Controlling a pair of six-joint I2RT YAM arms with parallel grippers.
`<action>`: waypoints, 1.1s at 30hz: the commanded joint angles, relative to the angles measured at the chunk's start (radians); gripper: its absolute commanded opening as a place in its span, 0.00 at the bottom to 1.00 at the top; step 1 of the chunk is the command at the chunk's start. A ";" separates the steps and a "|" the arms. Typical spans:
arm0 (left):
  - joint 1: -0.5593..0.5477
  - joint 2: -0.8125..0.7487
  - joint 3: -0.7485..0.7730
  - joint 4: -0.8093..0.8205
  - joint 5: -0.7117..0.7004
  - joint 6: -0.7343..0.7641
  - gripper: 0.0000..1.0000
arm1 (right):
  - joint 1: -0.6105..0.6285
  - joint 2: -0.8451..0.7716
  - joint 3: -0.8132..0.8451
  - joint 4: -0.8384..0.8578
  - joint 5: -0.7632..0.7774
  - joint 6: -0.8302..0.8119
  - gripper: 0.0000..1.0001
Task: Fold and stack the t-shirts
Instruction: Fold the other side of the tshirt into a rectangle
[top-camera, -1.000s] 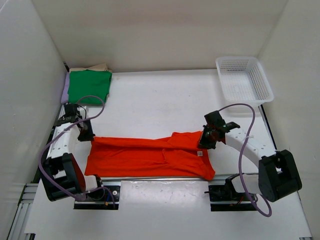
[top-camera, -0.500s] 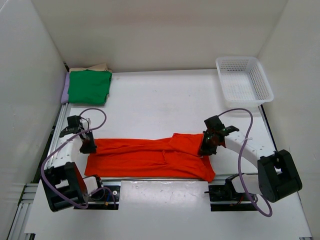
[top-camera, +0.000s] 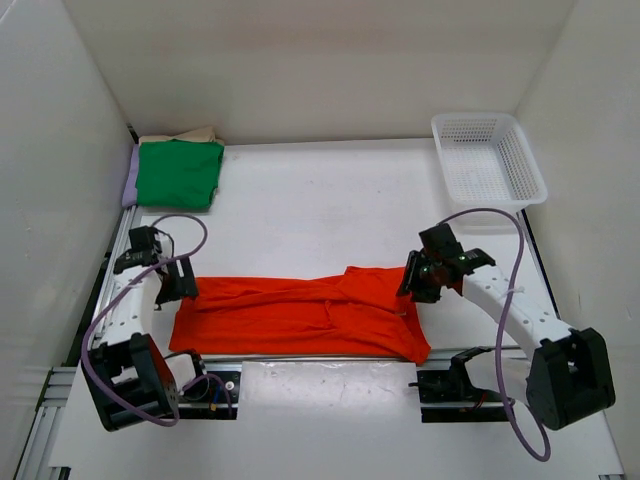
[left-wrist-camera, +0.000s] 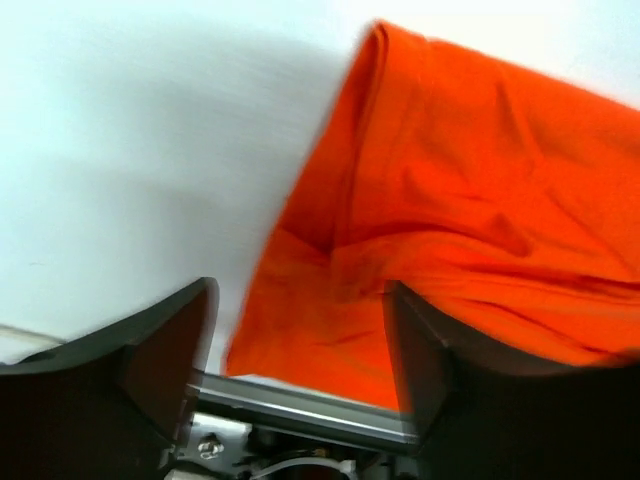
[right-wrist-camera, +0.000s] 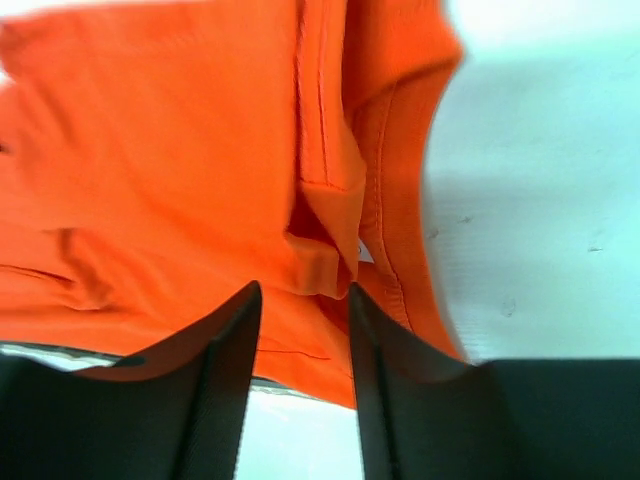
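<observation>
The orange-red t-shirt lies folded into a long band along the table's near edge; it fills part of the left wrist view and of the right wrist view. My left gripper hovers at its left end, jaws wide open with nothing between them. My right gripper stands over the right end by the collar, jaws apart and empty. At the back left, the bright green t-shirt tops a folded stack, with the lilac one and the beige one peeking out beneath.
A white mesh basket sits at the back right corner. White walls enclose the table on three sides. A metal rail runs along the near edge just in front of the orange-red shirt.
Both grippers have gone from shut on the orange-red shirt's ends to open, letting it go. The shirt now rests flat, and both grippers are still at its ends.
</observation>
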 joint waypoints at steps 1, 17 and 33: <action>0.013 -0.071 0.143 -0.013 -0.064 -0.002 0.97 | -0.056 -0.026 0.075 -0.032 0.022 -0.024 0.47; -0.785 0.697 1.033 -0.187 0.358 -0.002 0.89 | -0.138 0.196 0.252 0.006 -0.033 -0.076 0.34; -0.857 0.326 0.511 -0.014 0.093 -0.002 0.82 | -0.010 0.018 0.118 0.096 -0.076 0.016 0.17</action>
